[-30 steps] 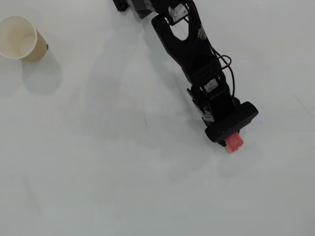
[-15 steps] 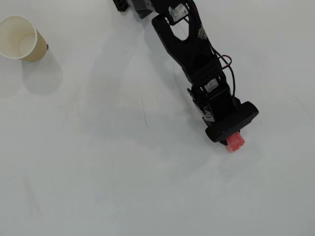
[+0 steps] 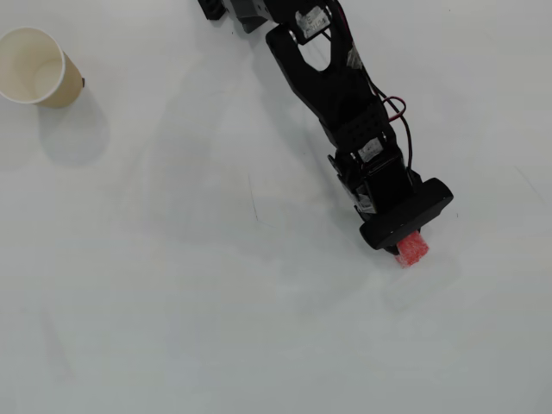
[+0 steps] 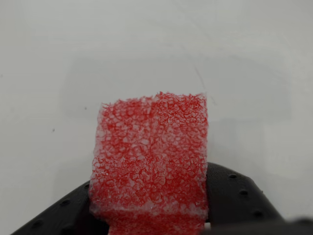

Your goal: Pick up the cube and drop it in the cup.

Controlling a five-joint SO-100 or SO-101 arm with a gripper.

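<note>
I've got the gripper (image 4: 149,215) pinching the cube (image 4: 151,161) right now; in the wrist view the two black fingers (image 4: 234,193) press against its lower sides and the red foam fills the middle of the picture. From overhead, the cube (image 3: 411,248) pokes out from under the gripper head at about 4 o'clock of the table (image 3: 216,328), and I can't tell from either view whether it is clear of the surface. The cup (image 3: 34,65) stands upright, well apart, at 10 o'clock. My plan: hold the squeeze steady, lift straight up before swinging, then carry toward 10 o'clock high enough to pass the cup's rim. The foam looks soft, so I'd avoid jerks that could let it slip.
</note>
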